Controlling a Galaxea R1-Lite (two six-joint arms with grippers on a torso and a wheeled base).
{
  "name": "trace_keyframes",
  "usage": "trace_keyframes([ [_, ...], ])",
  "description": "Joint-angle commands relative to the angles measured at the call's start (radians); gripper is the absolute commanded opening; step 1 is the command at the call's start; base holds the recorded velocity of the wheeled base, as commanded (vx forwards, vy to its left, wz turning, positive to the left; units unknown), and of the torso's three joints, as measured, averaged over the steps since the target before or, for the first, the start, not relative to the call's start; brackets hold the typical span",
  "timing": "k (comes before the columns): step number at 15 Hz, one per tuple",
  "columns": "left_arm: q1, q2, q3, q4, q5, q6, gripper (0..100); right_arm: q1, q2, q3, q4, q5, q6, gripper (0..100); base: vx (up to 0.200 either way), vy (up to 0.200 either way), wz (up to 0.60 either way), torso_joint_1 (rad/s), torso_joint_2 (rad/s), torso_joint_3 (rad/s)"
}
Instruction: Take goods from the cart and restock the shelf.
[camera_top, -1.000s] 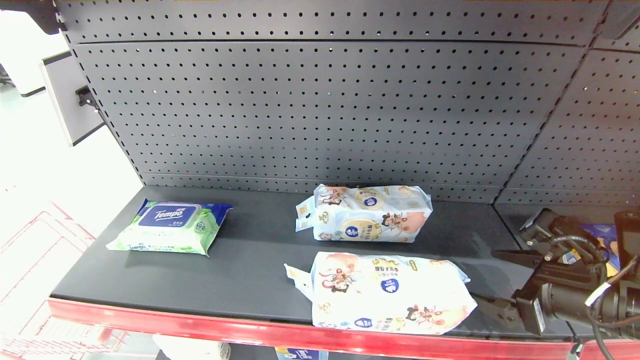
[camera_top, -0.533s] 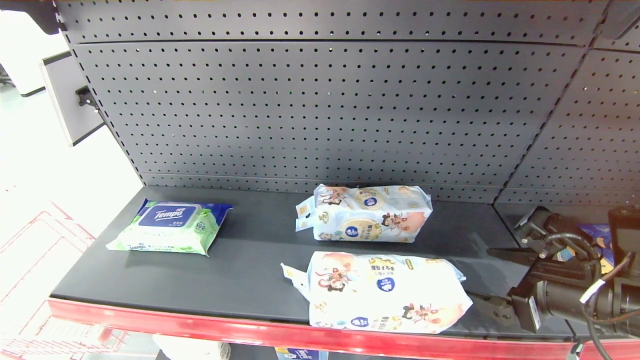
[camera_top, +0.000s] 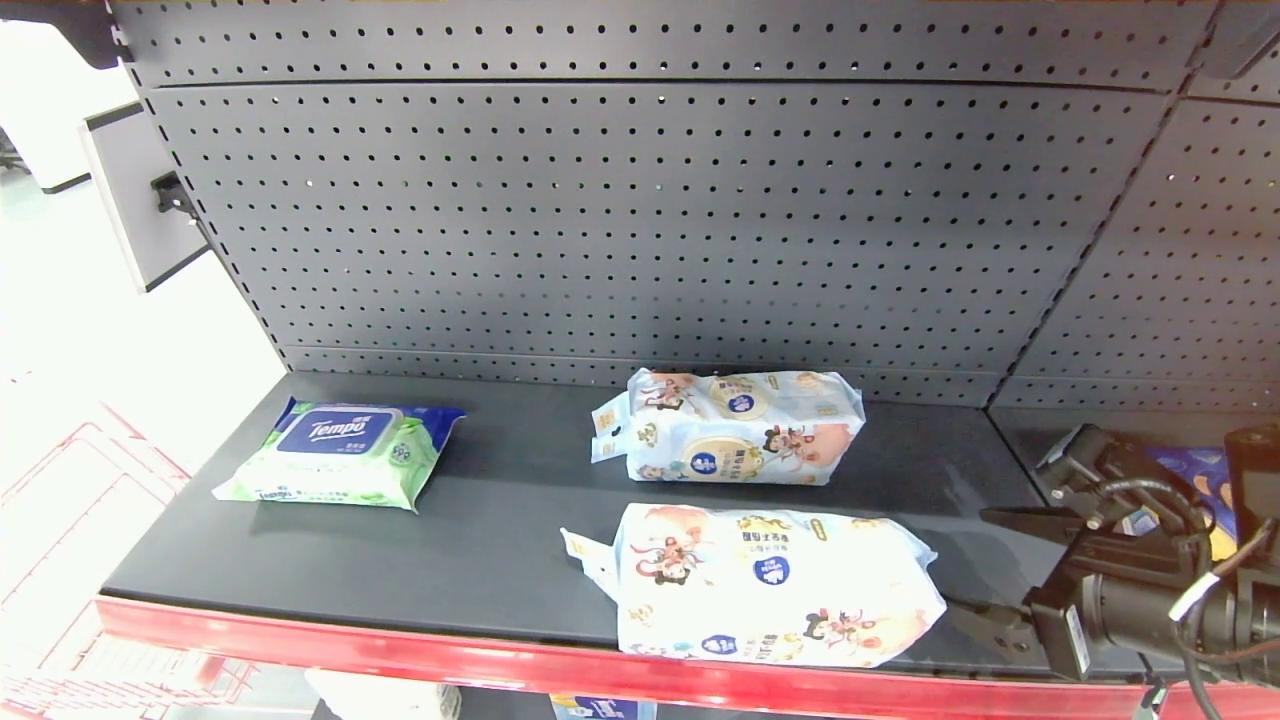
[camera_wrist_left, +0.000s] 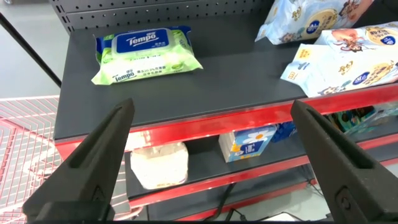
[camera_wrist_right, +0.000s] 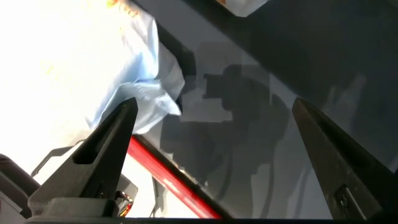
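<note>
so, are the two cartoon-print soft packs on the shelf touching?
Apart. Head view shows bare dark shelf between the front cartoon-print plastic pack and the rear cartoon-print plastic pack.

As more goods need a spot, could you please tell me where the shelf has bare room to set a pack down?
Bare shelf lies between the green wipes pack and the rear tissue pack and front tissue pack. Right of them it is crowded: the open right tool sits close beside the front tissue pack.
</note>
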Motion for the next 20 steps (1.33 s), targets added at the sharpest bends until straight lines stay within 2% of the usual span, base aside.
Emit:
trace_keyframes([
  [1, 0.0, 0.002, 0.001, 0.001, 0.0, -0.001, 100, -0.005, -0.088, 0.05, 0.0, -0.001, 0.0, 100, 0.0, 0.0, 0.0, 0.0, 0.0, 0.0],
  [3, 0.0, 0.0, 0.001, -0.001, -0.001, -0.001, 100, -0.007, -0.16, 0.076, 0.002, -0.002, 0.0, 100, 0.0, 0.0, 0.0, 0.0, 0.0, 0.0],
  [5, -0.002, 0.0, 0.001, -0.001, -0.003, -0.001, 100, -0.045, -0.278, 0.104, 0.005, -0.038, 0.006, 100, 0.0, 0.0, 0.0, 0.0, 0.0, 0.0],
  [7, -0.002, -0.007, 0.006, -0.001, -0.006, -0.001, 100, -0.139, -0.476, 0.176, 0.005, -0.041, 0.009, 100, 0.0, 0.0, 0.0, 0.0, 0.0, 0.0],
  [10, -0.002, -0.069, 0.04, -0.001, -0.006, 0.001, 100, -0.255, -0.821, 0.263, 0.016, -0.048, 0.124, 100, 0.0, 0.0, 0.0, 0.0, 0.0, 0.0],
  [12, -0.002, -0.133, 0.087, 0.001, -0.007, 0.007, 100, -0.338, -0.969, 0.278, 0.054, -0.113, 0.175, 100, 0.0, 0.0, 0.0, 0.0, 0.0, 0.0],
  [13, -0.002, -0.181, 0.123, 0.001, -0.007, 0.007, 100, -0.416, -1.085, 0.269, 0.163, -0.211, 0.213, 100, 0.0, 0.0, 0.0, 0.0, 0.0, 0.0],
  [14, -0.002, -0.211, 0.138, 0.001, -0.007, 0.007, 100, -0.449, -1.163, 0.252, 0.247, -0.271, 0.231, 100, 0.0, 0.0, 0.0, 0.0, 0.0, 0.0],
  [16, -0.002, -0.245, 0.155, 0.001, -0.004, 0.007, 100, -0.452, -1.243, 0.228, 0.351, -0.328, 0.234, 100, 0.0, 0.0, 0.0, 0.0, 0.0, 0.0],
  [18, 0.0, -0.288, 0.202, 0.002, 0.005, 0.007, 100, -0.452, -1.24, 0.217, 0.368, -0.453, 0.236, 100, 0.0, 0.0, 0.0, 0.0, 0.0, 0.0],
  [20, 0.012, -0.311, 0.25, 0.001, 0.065, 0.005, 100, -0.449, -1.22, 0.203, 0.37, -0.479, 0.237, 100, 0.0, 0.0, 0.0, 0.0, 0.0, 0.0],
])
